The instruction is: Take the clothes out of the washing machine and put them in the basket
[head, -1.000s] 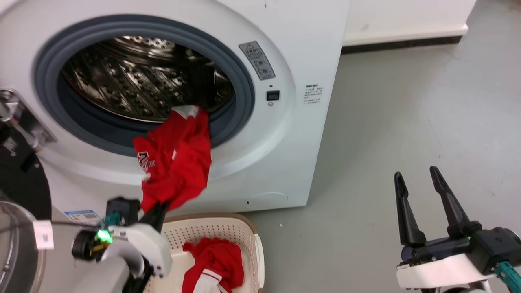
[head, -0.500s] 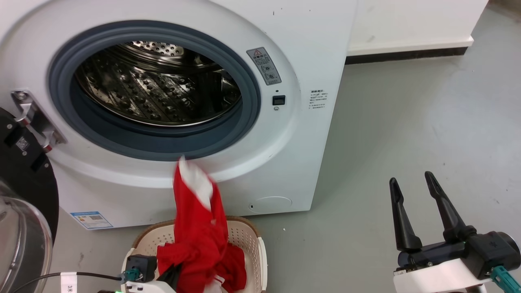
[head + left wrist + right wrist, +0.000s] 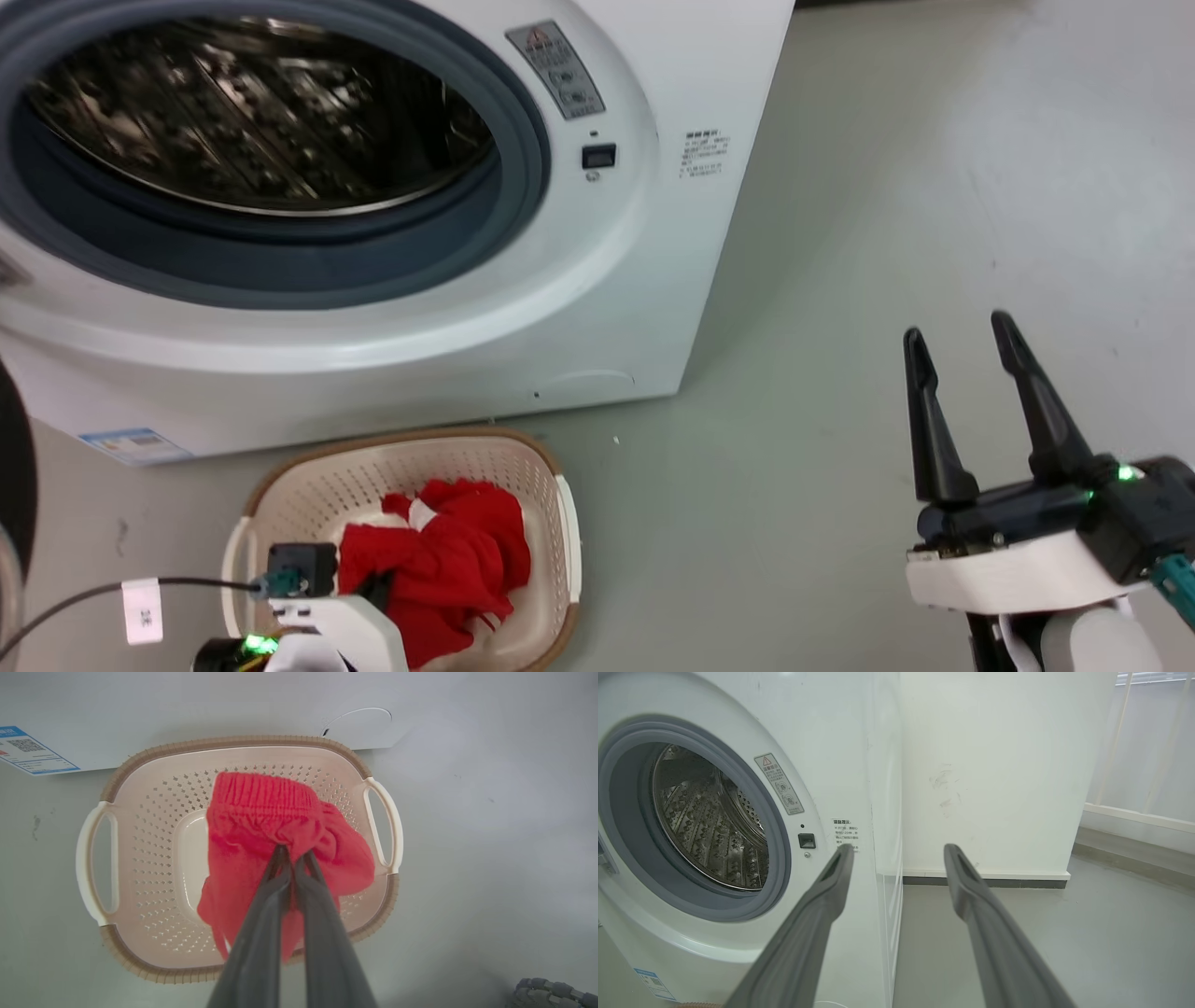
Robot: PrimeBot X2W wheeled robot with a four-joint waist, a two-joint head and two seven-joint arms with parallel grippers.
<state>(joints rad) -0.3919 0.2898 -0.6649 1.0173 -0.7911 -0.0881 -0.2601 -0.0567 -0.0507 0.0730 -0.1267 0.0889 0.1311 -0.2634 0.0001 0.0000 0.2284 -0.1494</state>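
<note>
**1. Clothes.** Red clothes [image 3: 448, 551] sit inside the basket [image 3: 392, 439], bunched at its centre and right side. The cream floor along the basket's left side is bare. A ribbed elastic band [image 3: 261, 791] shows at the far edge of the bunch in the left wrist view. Whether the gripped piece rests w/ full weight on the basket floor: cannot tell.

**2. L gripper** [image 3: 292, 851]. Pos.: over the basket, fingers pointing down into it. Fingers are nearly together at the tips and pinch a fold of the red cloth.

**3. Basket.** Stands on the floor [image 3: 887, 187] directly in front of the washing machine [image 3: 597, 308], just beside its lower front edge. Brown rim, perforated walls, one white handle [image 3: 385, 826] at each short end.

**4. Washing machine.** Porthole is uncovered. A grey gasket [image 3: 280, 271] rings the steel drum [image 3: 252, 112]. Visible drum wall: bare perforated metal. Warning label [image 3: 557, 70] sits up-right of the porthole. Blue sticker [image 3: 131, 446] sits at the lower left corner of the front panel.

**5. R gripper** [image 3: 957, 331]. Pos.: above open floor, right of the machine, well apart from the basket. Fingers are spread wide w/ nothing between them. In the right wrist view they point toward the machine's front right corner and the white wall [image 3: 994, 765] beyond.

**6. Misc.** A dark cable [image 3: 65, 602] w/ a white tag [image 3: 142, 611] runs to the L wrist at the head view's bottom left.
</note>
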